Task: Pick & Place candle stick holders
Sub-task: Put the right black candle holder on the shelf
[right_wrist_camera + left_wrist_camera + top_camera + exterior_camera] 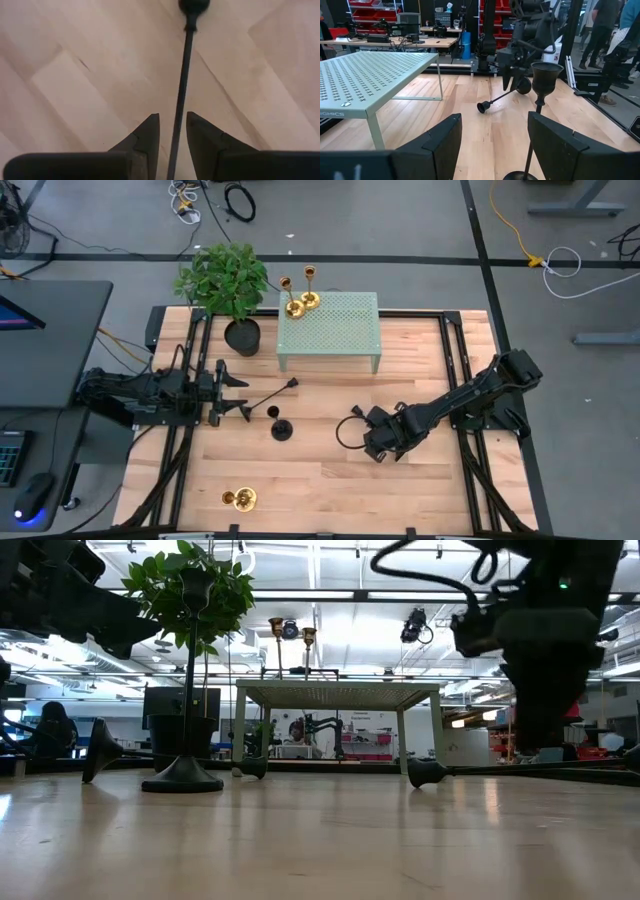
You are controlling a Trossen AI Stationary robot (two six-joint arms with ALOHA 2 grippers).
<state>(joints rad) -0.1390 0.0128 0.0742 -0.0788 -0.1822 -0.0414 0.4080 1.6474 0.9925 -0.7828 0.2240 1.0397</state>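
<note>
Right tool (172, 132) straddles a lying black holder's (185, 65) stem (fingers narrowly parted).

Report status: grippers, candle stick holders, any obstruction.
Left gripper open, waiting at table's left. Right gripper open, straddling stem of lying black holder. Two gold holders on green rack. No obstruction seen.
</note>
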